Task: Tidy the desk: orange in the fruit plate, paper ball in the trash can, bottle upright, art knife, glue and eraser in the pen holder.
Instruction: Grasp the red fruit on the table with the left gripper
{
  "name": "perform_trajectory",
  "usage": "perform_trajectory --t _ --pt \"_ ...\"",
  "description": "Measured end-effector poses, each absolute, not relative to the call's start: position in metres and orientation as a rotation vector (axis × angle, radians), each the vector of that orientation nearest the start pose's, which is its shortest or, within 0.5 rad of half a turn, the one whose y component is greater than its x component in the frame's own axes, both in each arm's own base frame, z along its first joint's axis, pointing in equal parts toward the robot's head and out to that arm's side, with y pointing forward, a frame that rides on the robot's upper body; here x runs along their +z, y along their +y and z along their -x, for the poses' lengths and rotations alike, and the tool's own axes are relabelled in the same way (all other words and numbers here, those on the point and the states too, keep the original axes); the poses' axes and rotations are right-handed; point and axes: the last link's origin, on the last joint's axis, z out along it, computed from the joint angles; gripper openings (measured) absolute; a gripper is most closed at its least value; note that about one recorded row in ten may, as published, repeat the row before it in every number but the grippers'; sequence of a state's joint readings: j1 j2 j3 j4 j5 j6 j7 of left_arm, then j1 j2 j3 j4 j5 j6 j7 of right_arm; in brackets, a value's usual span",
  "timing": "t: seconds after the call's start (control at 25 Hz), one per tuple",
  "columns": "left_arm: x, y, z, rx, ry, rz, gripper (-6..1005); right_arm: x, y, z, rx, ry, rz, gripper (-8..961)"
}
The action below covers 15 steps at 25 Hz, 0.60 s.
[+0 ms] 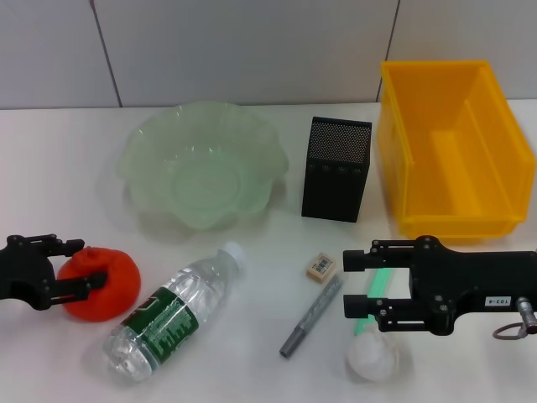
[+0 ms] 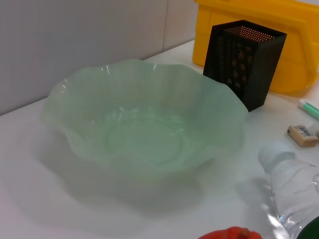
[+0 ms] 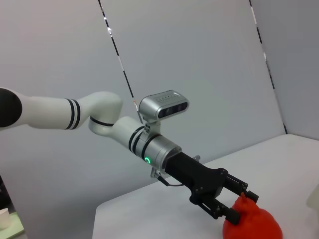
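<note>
Your left gripper (image 1: pixel 74 267) has its jaws spread around the near-left side of the orange (image 1: pixel 105 284), one finger over the top and one lower against its flank, so the fruit sits partly between the jaws but is not yet pinched as far as I can tell; the right wrist view shows the same, fingertips touching the orange's skin. To do this well, push a little farther so the widest part of the fruit lies between the pads before you close, squeeze gently since a round fruit can squirt out, then lift straight up and carry it to the fruit plate (image 1: pixel 151 159), which lies beyond the jaws and to their right. Keep clear of the bottle (image 1: pixel 172 312), lying on its side just right of the orange. Your right gripper (image 1: pixel 359 285) hovers with jaws apart, the glue (image 1: pixel 375 290) running between them and the paper ball (image 1: pixel 372 356) just below. Count: one orange, one fruit plate, one bottle, one glue, one paper ball, one eraser (image 1: pixel 320 267), one grey art knife (image 1: pixel 311 316), one pen holder (image 1: pixel 336 169), one trash can (image 1: pixel 453 144).
</note>
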<state>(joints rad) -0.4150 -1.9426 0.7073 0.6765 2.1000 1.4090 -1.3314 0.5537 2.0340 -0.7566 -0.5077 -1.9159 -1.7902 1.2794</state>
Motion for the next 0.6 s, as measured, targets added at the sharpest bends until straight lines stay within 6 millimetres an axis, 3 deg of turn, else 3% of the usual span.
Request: perform_trajectory --t 0.2,0.6 --pt "0.0557 0.3204 0.3459 -0.248 -0.643 2.603 672 -0.0052 0.2999 -0.2423 0.971 0.505 2.934 652" --pt "0.0552 0.3194 0.3465 -0.252 -0.651 2.604 372 -0.0055 0.3002 -0.2426 0.965 0.506 2.933 653"
